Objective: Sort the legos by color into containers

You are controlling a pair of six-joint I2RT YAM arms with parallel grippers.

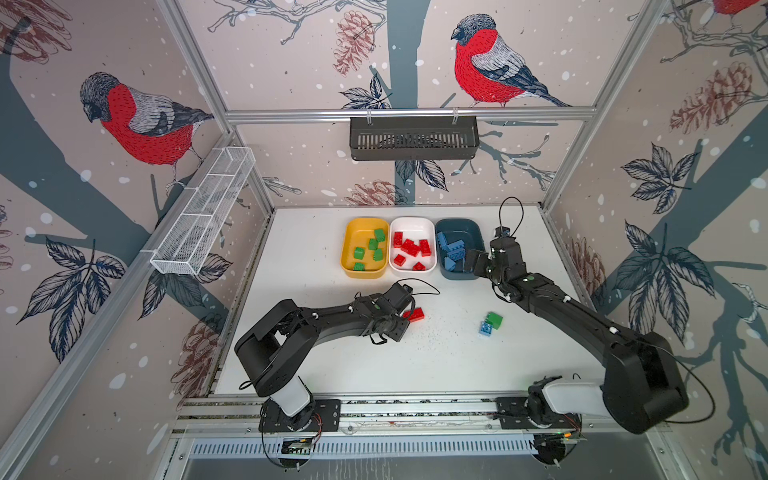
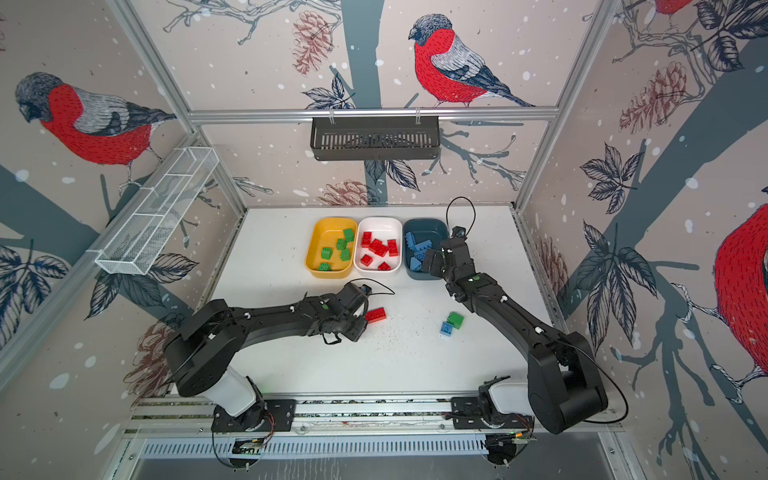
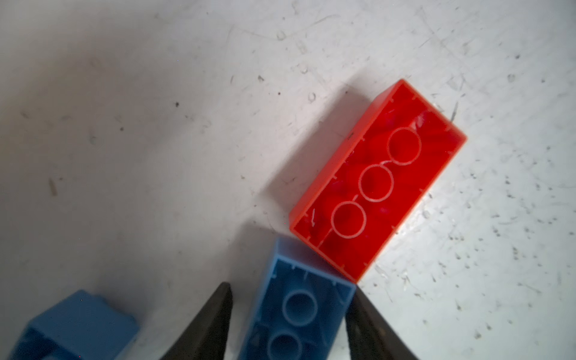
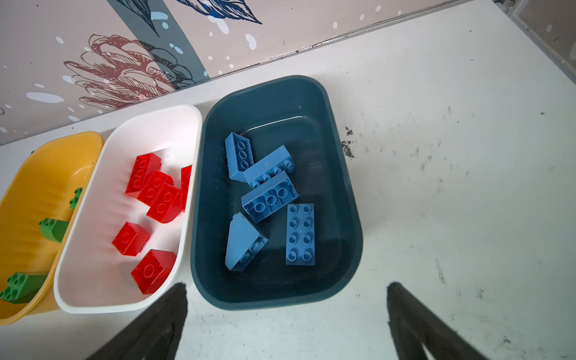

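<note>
Left wrist view first. The left gripper (image 3: pixel 291 286) has its jaws partly apart, straddling an upturned blue brick (image 3: pixel 299 314) that lies hollow side up on the white table (image 3: pixel 140 140). One finger (image 3: pixel 366 327) looks pressed to the brick's edge. A sliver of table shows at the opposite side, so I can't call it a firm clamp.

Here's the danger: the red brick (image 3: pixel 377 177) touches the blue one's far corner, so a squeeze or lift could drag it along. A lopsided pinch on those smooth walls could also twist the blue brick free. A second blue brick (image 3: pixel 74 327) sits nearby, clear of the jaws.

Right wrist view now. The right gripper (image 4: pixel 287 284) hangs wide open and empty over the near end of the dark teal tub (image 4: pixel 343 156), which holds five sorted blues (image 4: pixel 300 233). Beside it, the white tub (image 4: pixel 103 218) holds reds (image 4: pixel 131 238), and the yellow tub (image 4: pixel 40 174) holds greens (image 4: pixel 53 229).

In both top views the left arm hides its blue brick, and only the red one peeks out beside the wrist. A green brick (image 1: pixel 494 320) and a small blue brick (image 1: pixel 485 329) sit touching each other, well apart from both grippers.

One more worry: the blue brick's tub sits right under the right gripper, so the two arms could clash on delivery.
</note>
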